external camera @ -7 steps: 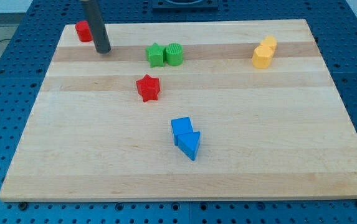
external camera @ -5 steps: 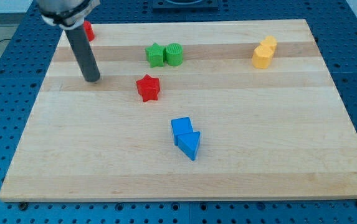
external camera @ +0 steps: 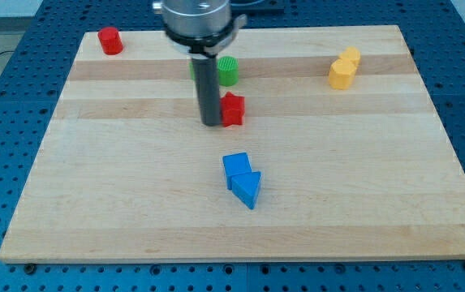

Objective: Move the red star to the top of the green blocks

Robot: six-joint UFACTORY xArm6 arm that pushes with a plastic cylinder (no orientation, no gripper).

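Note:
The red star (external camera: 232,109) lies on the wooden board (external camera: 135,211), just below the green blocks. My tip (external camera: 211,123) touches the star's left side. The rod rises in front of the green star, which is almost hidden behind it. The green cylinder (external camera: 229,70) shows to the rod's right, above the red star.
A red cylinder (external camera: 109,40) stands at the board's top left corner. Two yellow blocks (external camera: 344,68) sit together at the top right. A blue cube (external camera: 236,168) and a blue triangle (external camera: 247,190) lie touching below the centre.
My tip swept from the board's top left down and then right to the red star. The star has shifted to the right and slightly up. The other blocks have not moved.

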